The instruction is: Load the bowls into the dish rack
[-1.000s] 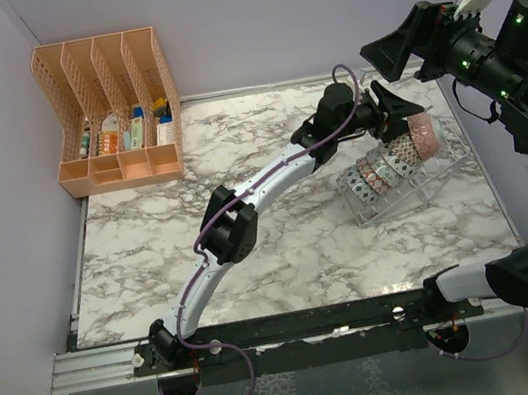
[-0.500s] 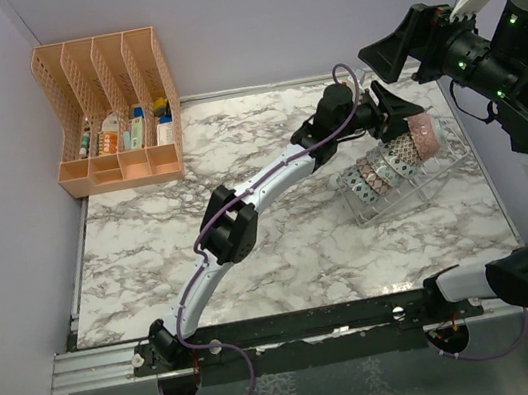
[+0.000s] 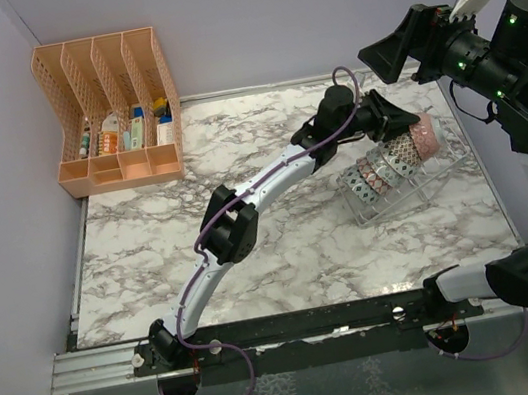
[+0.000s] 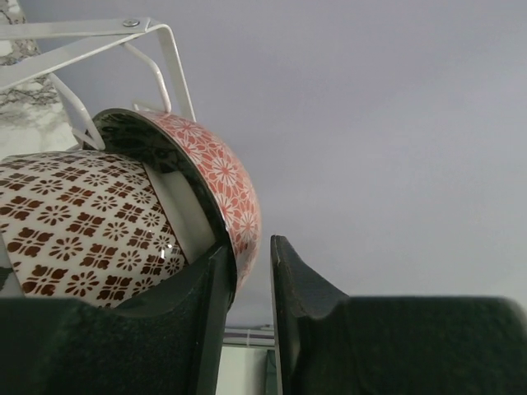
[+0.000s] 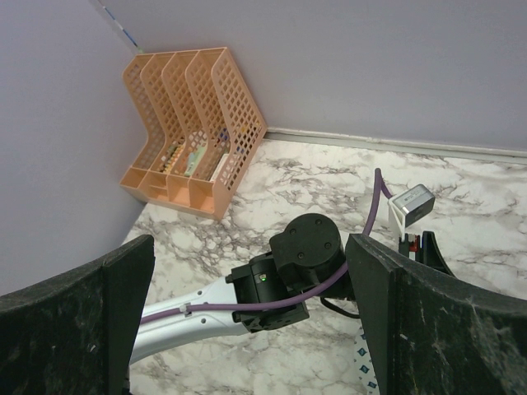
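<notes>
The white dish rack [image 3: 422, 186] stands tilted at the right of the table and holds several bowls on edge. The red/pink bowl [image 3: 424, 135] is at the far end, the beige-brown bowl [image 3: 400, 150] beside it. My left gripper [image 3: 395, 122] is at the pink bowl's rim. In the left wrist view its jaws [image 4: 249, 247] stand narrowly apart astride the pink bowl [image 4: 218, 164]; one finger touches the inside, and a small gap shows at the other. The brown-patterned bowl [image 4: 74, 222] and a rack wire [image 4: 169, 58] are beside it. My right gripper [image 3: 409, 36] is open and empty, high above the rack.
A peach slotted file organizer [image 3: 113, 111] with small items stands at the back left; it also shows in the right wrist view [image 5: 193, 123]. The back wall is close behind the rack. My left arm [image 3: 245, 206] stretches across the table's middle.
My left gripper's jaws have narrowed around the pink bowl's rim; they stood wide before. The right arm tilted slightly a second ago and is still since.
</notes>
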Controlling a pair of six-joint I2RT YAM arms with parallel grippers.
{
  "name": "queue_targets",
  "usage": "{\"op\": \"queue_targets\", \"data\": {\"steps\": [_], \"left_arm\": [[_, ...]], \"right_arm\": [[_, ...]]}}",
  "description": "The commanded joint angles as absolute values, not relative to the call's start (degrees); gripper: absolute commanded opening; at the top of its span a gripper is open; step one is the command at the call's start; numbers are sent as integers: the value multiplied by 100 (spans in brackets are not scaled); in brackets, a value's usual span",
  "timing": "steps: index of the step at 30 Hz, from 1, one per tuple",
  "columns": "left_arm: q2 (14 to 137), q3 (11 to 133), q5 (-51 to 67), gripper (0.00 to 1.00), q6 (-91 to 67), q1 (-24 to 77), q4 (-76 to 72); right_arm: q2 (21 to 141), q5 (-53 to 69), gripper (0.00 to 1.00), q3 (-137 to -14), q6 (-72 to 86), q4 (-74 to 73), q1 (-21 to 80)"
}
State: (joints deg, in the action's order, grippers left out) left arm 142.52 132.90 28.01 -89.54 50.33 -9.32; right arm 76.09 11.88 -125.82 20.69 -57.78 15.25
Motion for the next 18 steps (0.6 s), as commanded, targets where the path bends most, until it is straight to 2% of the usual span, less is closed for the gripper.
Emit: {"op": "queue_targets", "data": {"steps": [1, 6, 7, 18], "left_arm": [[14244, 13290, 2778, 25, -8923, 5045, -922], [14313, 13322, 2822, 2, -9025, 5062, -1041], [14323, 13316, 2826, 0, -9043, 5062, -1064], [14411, 13267, 2844, 0, -9281, 5083, -1472]], "right_arm": [[7541, 1310, 99, -12577, 2032, -5659, 1490], [7549, 1310, 99, -12577, 2014, -5665, 1485], [7556, 1310, 100, -12577, 2017, -5661, 1485], [7610, 1338, 100, -12603, 2001, -5660, 1485]]}}
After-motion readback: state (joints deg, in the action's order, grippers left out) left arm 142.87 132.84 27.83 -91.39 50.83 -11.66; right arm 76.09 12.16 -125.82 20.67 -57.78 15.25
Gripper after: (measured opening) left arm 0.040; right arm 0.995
